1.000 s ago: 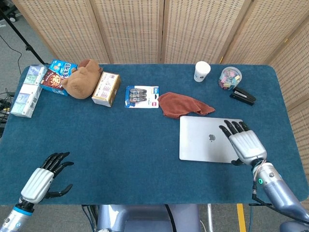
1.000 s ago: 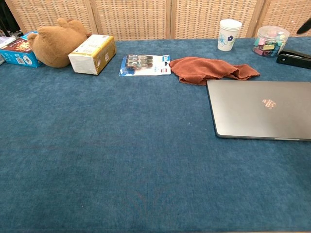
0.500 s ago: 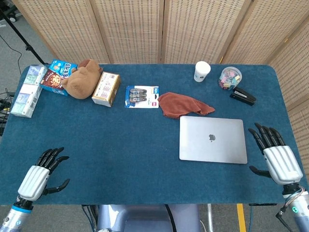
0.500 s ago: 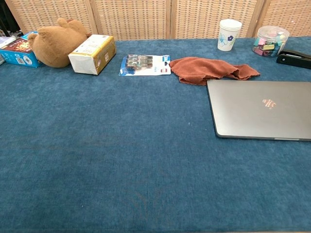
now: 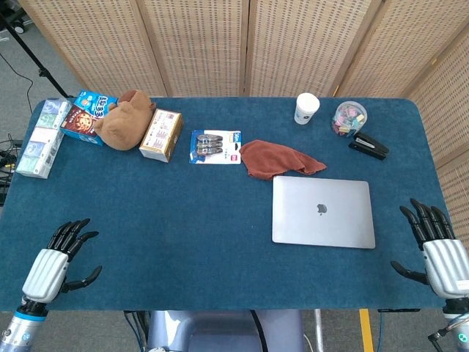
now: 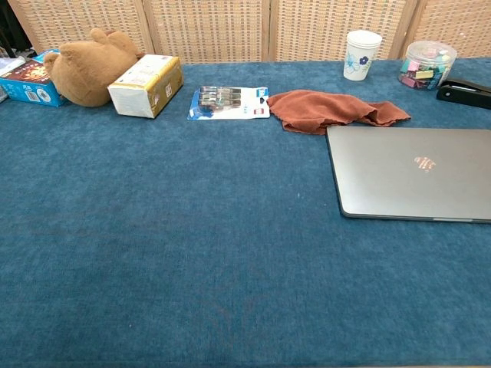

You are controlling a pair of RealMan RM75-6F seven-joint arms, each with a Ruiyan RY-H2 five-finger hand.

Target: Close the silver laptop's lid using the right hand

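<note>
The silver laptop [image 5: 322,212] lies flat on the blue table with its lid down, right of centre; the chest view shows the laptop [image 6: 414,172] at its right side. My right hand [image 5: 440,253] hovers off the table's right front corner, fingers spread and empty, well clear of the laptop. At the front left corner my left hand [image 5: 53,262] is also open and holds nothing. Neither hand shows in the chest view.
A rust-brown cloth [image 5: 278,158] lies just behind the laptop. Further back stand a paper cup [image 5: 306,108], a jar of clips [image 5: 347,118] and a black stapler [image 5: 368,146]. A battery pack [image 5: 215,146], yellow box [image 5: 161,134], plush bear [image 5: 123,119] and boxes [image 5: 44,132] fill the back left.
My right hand has risen from above the laptop lid and drawn back to the right, past the table's edge. My left hand has slipped slightly left.
</note>
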